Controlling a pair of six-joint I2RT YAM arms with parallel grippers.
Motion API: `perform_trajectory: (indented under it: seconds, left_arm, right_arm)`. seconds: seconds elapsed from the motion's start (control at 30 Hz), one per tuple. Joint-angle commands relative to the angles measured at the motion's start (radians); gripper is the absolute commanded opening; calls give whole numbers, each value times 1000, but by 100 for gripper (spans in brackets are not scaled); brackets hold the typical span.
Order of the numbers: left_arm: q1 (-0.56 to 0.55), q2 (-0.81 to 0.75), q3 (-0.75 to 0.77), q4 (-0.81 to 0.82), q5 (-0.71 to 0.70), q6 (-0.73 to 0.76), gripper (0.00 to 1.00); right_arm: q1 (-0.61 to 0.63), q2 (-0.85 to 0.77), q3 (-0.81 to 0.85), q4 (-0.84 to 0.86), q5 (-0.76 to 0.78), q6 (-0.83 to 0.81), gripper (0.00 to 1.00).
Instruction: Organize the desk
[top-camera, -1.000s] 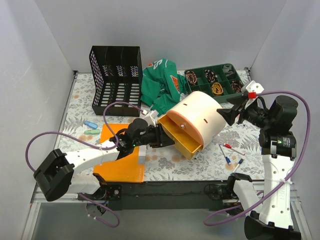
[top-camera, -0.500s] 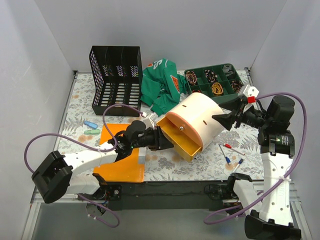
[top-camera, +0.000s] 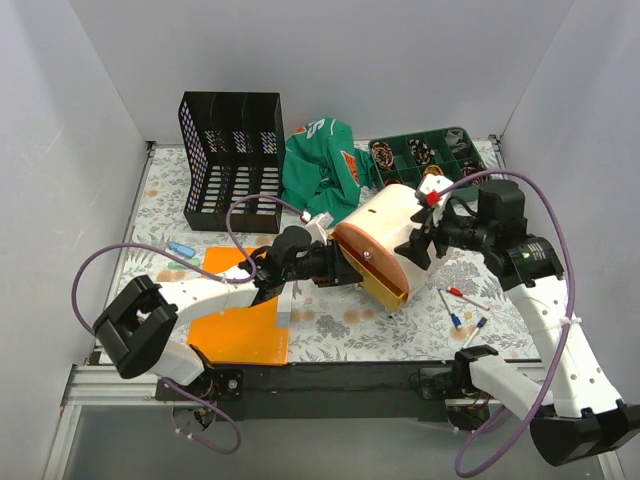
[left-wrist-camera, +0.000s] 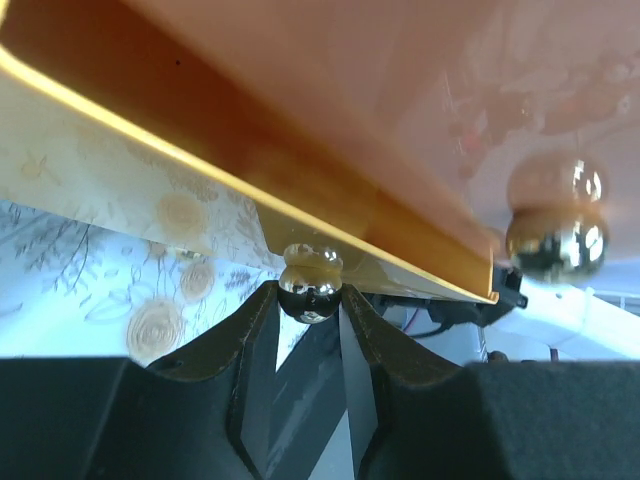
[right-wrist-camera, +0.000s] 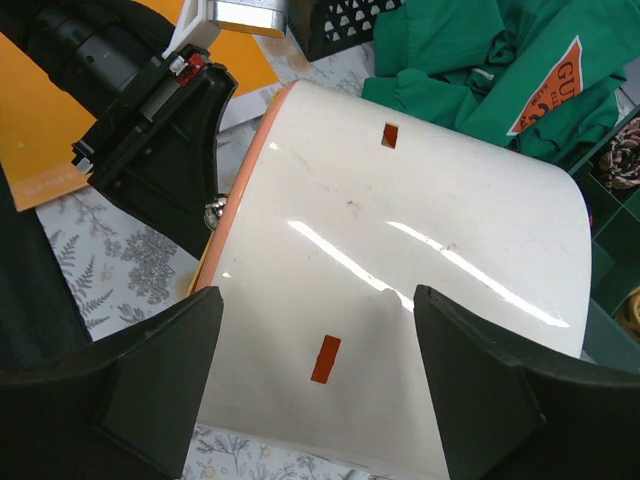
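Left fingers (left-wrist-camera: 215, 345): closed on the small round shiny metal knob (left-wrist-camera: 310, 288) of the drawer; the left gripper (top-camera: 335, 268) reaches in from the front-left
Right fingers (right-wrist-camera: 160, 390): spread wide, both over the box's curved top; contact cannot be told; the right gripper (top-camera: 418, 245) holds nothing
Task surface: the desk (top-camera: 330, 335), a flat rectangular tabletop under a white cover with grey ferns and orange flowers, black front rim
Box: cream arched plastic cabinet (right-wrist-camera: 400, 220) with an orange front rim, middle of the tabletop, set askew
Drawer: yellow-orange tray (top-camera: 385, 288) at the base of the box's front, facing the front edge
Far left corner: black mesh file holder (top-camera: 232, 160), upright
Far edge, middle: crumpled green cloth garment (top-camera: 320, 170)
Far right corner: green compartment tray (top-camera: 455, 165)
Front edge, left: flat orange folder (top-camera: 240, 325), under the left arm
Front edge, right: loose pens (top-camera: 460, 305), well apart from the box
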Motion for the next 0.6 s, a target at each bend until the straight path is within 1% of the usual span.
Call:
perform_trajectory:
  seconds: [0.0,0.03,0.17,0.3,0.33,0.43,0.57]
  left_arm:
    - [-1,49,88,61,28,26,13]
    - [-1,53,92,63,25,28,12]
    - [0,61,101,57,15,34,13]
    - [0,87,120,63,11,34,12]
    - [0,101,132,67,8,34,13]
    - [0,122,160,72,3,34,12]
    - [0,158,184,80,2,34,12]
  right_arm:
    - [124,35,60,-30,239,-46,91]
    - [140,40,62,-34,266,-47,93]
    - [184,46,82,-40,271,-44,98]
    - [242,74,83,-56,311,-45,98]
    - [258,78,77,-56,360,-49,98]
    - [298,89,56,-56,443,-56,98]
    - [303,77,75,-53,445,-55,98]
